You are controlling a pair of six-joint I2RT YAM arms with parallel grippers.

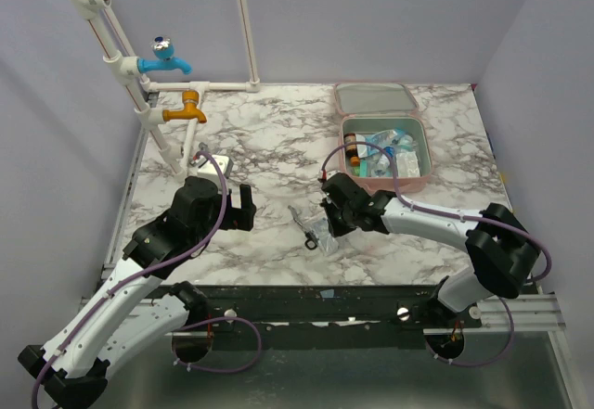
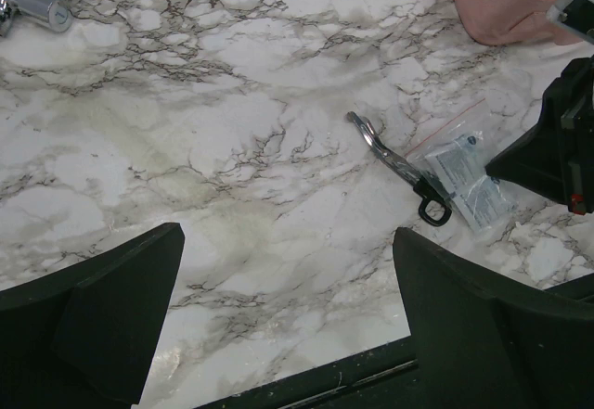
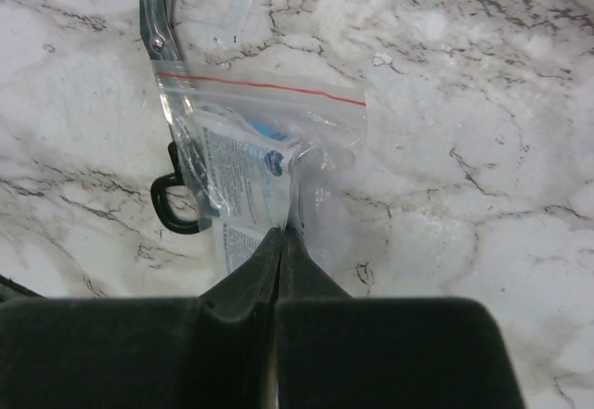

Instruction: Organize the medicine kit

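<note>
My right claw was pressed shut, pinching the near edge of the clear zip bag, with scissors ahead-left of its tips. My left claw hung spread.

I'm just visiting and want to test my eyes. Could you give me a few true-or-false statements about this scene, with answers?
The right gripper is shut on a clear zip bag. True.
The medicine kit is zipped closed. False: it lies open with items inside.
The left gripper holds the metal tool. False: it is open and empty; the tool lies on the table.
A blue tap and an orange tap stand at the table's far left. True.
</note>
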